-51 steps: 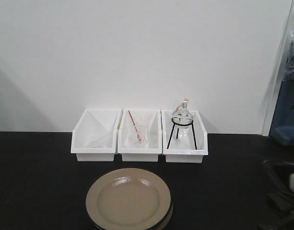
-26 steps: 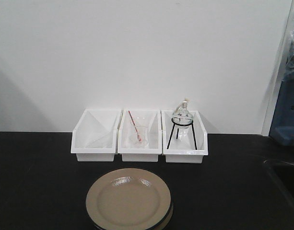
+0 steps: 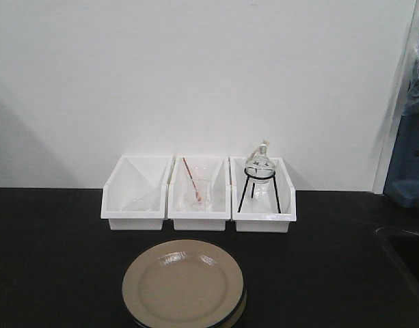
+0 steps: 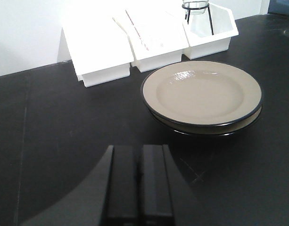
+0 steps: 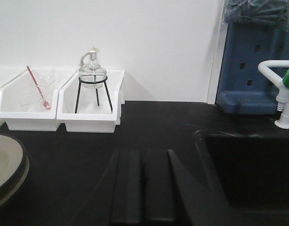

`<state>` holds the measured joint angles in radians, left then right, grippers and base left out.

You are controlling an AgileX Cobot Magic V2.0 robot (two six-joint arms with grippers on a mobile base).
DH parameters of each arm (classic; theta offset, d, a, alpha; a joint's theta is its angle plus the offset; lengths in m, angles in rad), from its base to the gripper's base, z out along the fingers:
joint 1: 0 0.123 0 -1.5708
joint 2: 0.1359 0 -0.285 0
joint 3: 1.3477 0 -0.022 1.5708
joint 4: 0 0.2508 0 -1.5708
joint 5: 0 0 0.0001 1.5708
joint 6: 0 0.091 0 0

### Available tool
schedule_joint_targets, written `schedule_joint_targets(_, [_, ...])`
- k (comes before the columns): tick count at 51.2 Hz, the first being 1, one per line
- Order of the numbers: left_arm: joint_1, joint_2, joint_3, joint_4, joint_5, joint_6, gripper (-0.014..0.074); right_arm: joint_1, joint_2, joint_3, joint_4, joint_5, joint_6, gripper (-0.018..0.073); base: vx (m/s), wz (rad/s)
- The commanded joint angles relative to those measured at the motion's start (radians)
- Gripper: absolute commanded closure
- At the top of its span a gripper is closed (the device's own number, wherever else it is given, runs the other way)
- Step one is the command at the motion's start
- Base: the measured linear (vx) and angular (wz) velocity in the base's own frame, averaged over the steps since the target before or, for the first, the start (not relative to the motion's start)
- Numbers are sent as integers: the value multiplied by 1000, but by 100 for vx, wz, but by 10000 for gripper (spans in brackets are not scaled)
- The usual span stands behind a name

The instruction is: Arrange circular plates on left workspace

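Two round beige plates (image 3: 183, 285) with thin black rims lie stacked on the black countertop (image 3: 52, 260), in front of the white bins. The stack also shows in the left wrist view (image 4: 201, 94), ahead and to the right of my left gripper (image 4: 139, 150), which is shut and empty, a short way back from the stack. My right gripper (image 5: 143, 153) is shut and empty, low over the counter to the right of the stack; only the plates' edge (image 5: 10, 167) shows at the far left of its view. Neither gripper shows in the front view.
Three white bins (image 3: 199, 195) stand side by side against the wall; the middle one holds a beaker with a red rod (image 3: 194, 190), the right one a glass flask on a black tripod (image 3: 259, 174). A recessed sink (image 5: 250, 174) with a white tap (image 5: 283, 96) lies at the right.
A dark arm part seen at the front view's lower right a second ago has left that view. The plates and bins have not moved.
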<state>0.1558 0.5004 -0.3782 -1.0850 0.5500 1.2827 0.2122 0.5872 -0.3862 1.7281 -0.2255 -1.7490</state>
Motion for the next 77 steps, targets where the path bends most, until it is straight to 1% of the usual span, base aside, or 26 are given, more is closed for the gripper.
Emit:
schedule_joint_targets(1, [-4, -7, -18, -49, -29, 0, 596, -3, -1, -30, -17, 9, -7, 564, 0, 0])
schedule_joint_targets(3, [-4, -25, -12, -40, -34, 0, 596, -3, -1, -30, -17, 9, -7, 564, 0, 0])
schedule_joint_targets(6, [-4, -53, -12, 21, -57, -6, 596, -3, -1, -30, -17, 9, -7, 564, 0, 0])
schedule_joint_targets(8, [-8, -83, -12, 76, -64, -33, 596, -3, -1, -30, -17, 9, -7, 564, 0, 0])
schedule_joint_targets(10, [-13, -99, -12, 127, -60, -82, 596, -3, -1, -30, -17, 9, -7, 564, 0, 0])
schedule_joint_targets(14, [-24, -135, -12, 250, -18, -214, 596, -3, -1, -30, -17, 9, -7, 564, 0, 0])
schedule_joint_targets(16, [-33, -153, -11, 338, 2, -305, 596, -3, -1, -30, -17, 8, -7, 564, 0, 0])
schedule_joint_targets(18, [-42, -169, -8, 430, 5, -418, 596, -3, -1, -30, -17, 8, -7, 564, 0, 0])
schedule_joint_targets(19, [-45, -175, -5, 460, 0, -438, 596, -3, -1, -30, -17, 8, -7, 564, 0, 0])
schedule_joint_targets(20, [-53, -191, 2, 516, -16, -545, 596, -3, -1, -30, -17, 8, -7, 564, 0, 0])
schedule_joint_targets(21, [-56, -198, 9, 545, -28, -589, 596, -3, -1, -30, -17, 8, -7, 564, 0, 0])
schedule_joint_targets(24, [-70, -232, 47, 639, -109, -775, 596, -3, -1, -30, -17, 8, -7, 564, 0, 0])
schedule_joint_targets(25, [-74, -248, 66, 659, -149, -819, 596, -3, -1, -30, -17, 8, -7, 564, 0, 0])
schedule_joint_targets(28, [-92, -300, 134, 752, -270, -1002, 596, -3, -1, -30, -17, 8, -7, 564, 0, 0])
schedule_joint_targets(29, [-98, -320, 160, 777, -306, -1039, 596, -3, -1, -30, -17, 8, -7, 564, 0, 0])
schedule_joint_targets(31, [-109, -353, 202, 814, -359, -1089, 596, -3, -1, -30, -17, 8, -7, 564, 0, 0])
schedule_joint_targets(33, [-118, -394, 252, 846, -411, -1124, 596, -3, -1, -30, -17, 8, -7, 564, 0, 0])
schedule_joint_targets(38, [-132, -485, 345, 904, -481, -1170, 596, -3, -1, -30, -17, 8, -7, 564, 0, 0])
schedule_joint_targets(41, [-133, -536, 388, 917, -502, -1173, 596, -3, -1, -30, -17, 8, -7, 564, 0, 0])
schedule_joint_targets(44, [-133, -528, 430, 916, -544, -1174, 596, -3, -1, -30, -17, 8, -7, 564, 0, 0])
schedule_joint_targets(47, [-133, -528, 426, 923, -500, -1173, 596, -3, -1, -30, -17, 7, -7, 564, 0, 0])
schedule_joint_targets(77, [-133, -528, 425, 924, -498, -1173, 596, -3, 0, -30, -17, 11, -7, 564, 0, 0])
